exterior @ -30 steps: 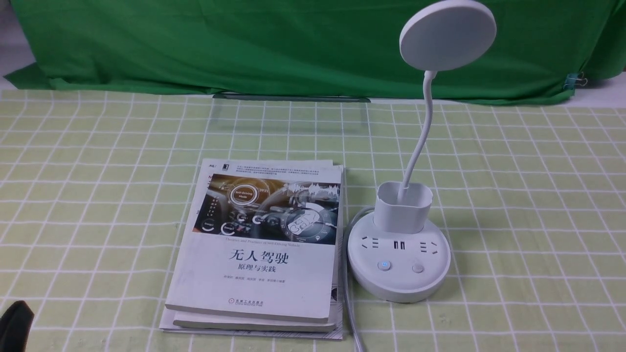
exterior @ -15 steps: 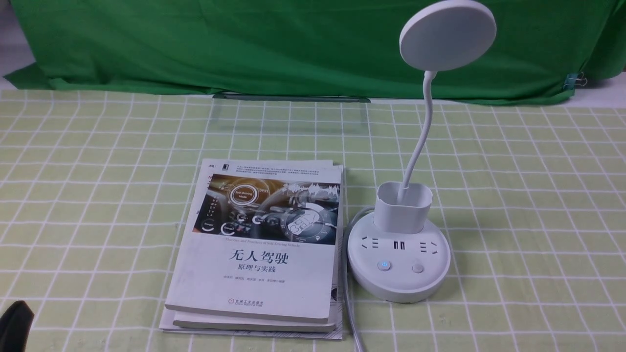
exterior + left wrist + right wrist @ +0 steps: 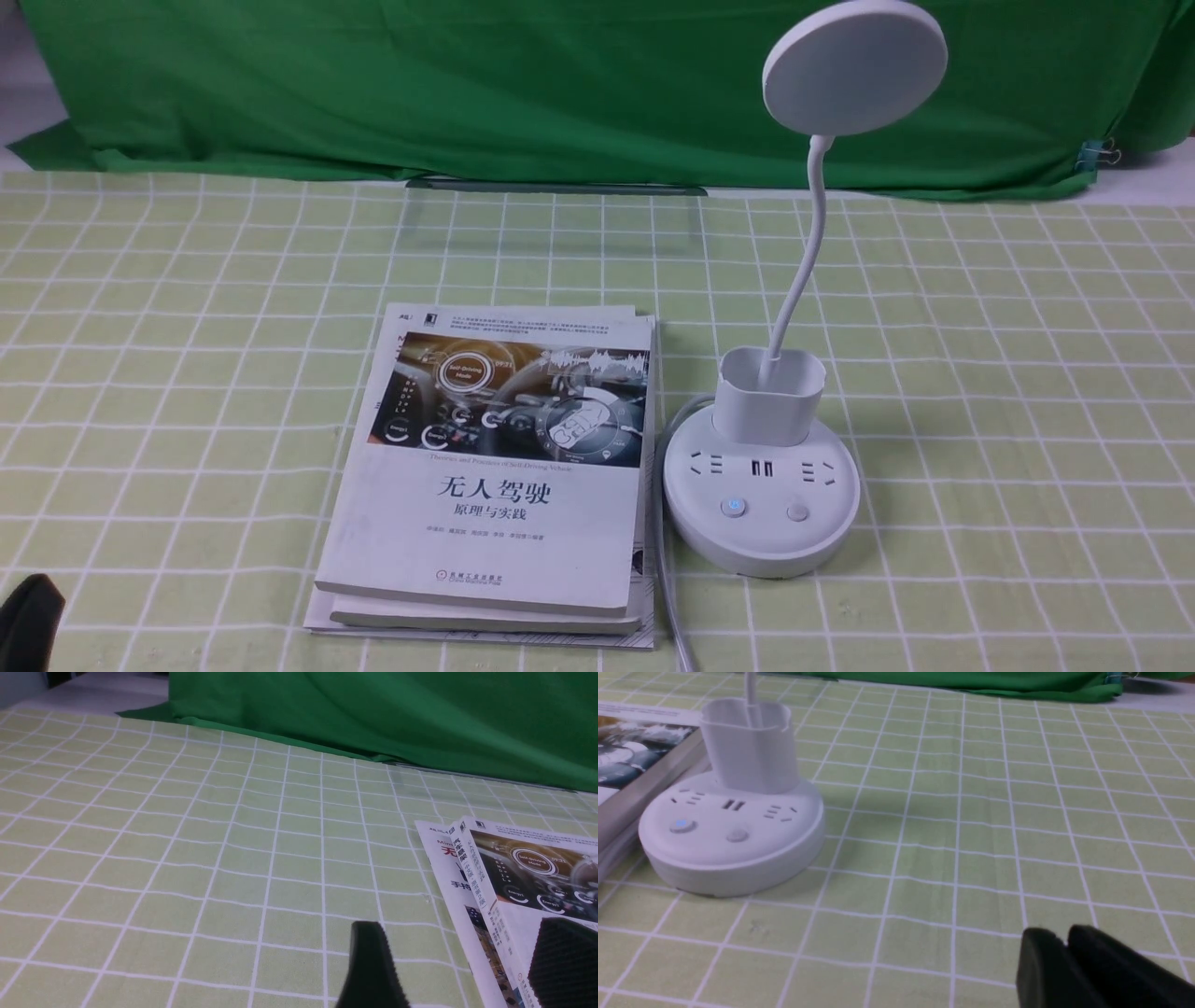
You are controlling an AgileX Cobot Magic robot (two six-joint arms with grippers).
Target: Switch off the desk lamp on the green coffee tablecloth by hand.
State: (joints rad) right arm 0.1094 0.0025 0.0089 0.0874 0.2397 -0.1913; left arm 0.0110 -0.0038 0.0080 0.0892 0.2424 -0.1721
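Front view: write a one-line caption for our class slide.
A white desk lamp stands beside stacked books on a green checked tablecloth.

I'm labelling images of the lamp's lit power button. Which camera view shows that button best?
The front view: the lit button looks sharp there, with its blue mark readable. The right wrist view shows it slanted and blurrier, its blue glow still visible. The left wrist view doesn't show it.
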